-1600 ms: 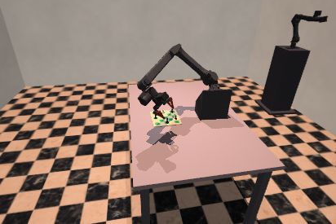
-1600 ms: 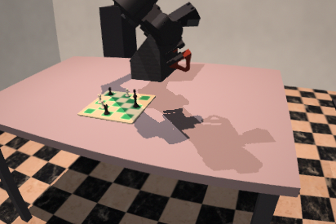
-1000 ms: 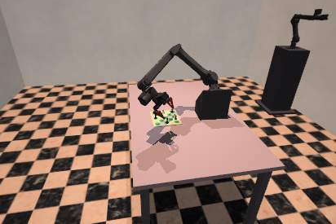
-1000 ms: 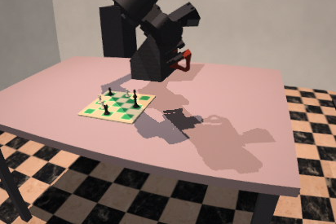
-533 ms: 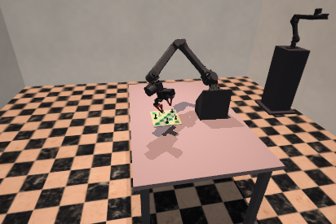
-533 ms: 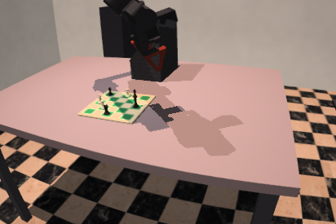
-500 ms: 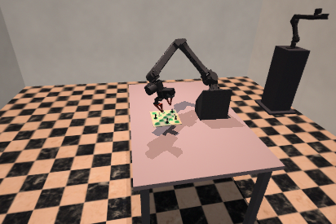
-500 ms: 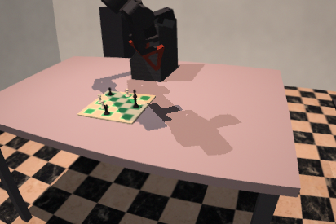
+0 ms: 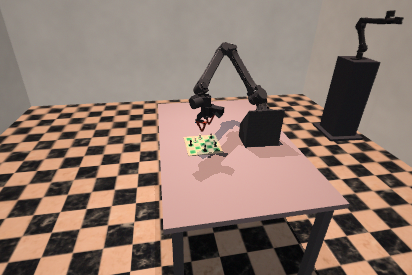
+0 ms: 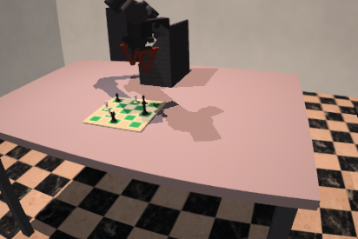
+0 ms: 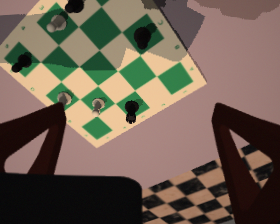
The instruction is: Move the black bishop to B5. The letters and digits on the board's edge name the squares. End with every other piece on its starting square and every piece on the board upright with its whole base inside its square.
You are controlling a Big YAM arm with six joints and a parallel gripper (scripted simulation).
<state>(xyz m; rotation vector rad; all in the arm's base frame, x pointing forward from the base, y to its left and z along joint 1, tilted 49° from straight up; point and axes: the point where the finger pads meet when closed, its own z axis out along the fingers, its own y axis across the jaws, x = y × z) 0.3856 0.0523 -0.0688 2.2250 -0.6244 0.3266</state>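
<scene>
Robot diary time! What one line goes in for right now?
phase: approach | gripper: open, empty, above the table behind the chessboard | pieces: all upright, none gripped | black bishop: not yet picked out

Black jointed arm [image 9: 235,62] on boxy black base [image 9: 261,127]; dark gripper [image 10: 142,59], red triangular open-frame fingers.

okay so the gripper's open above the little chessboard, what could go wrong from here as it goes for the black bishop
1. The pieces stand close together on the small chessboard. With the gripper wide open, a finger coming down could tip a neighbour, such as the white pieces beside the dark piece at the board's near edge.
2. Several dark pieces look alike from above; the tallest may be the bishop, but picking the wrong one is possible.
3. The edge letters are too small to read here, so B5 could be misjudged.
</scene>
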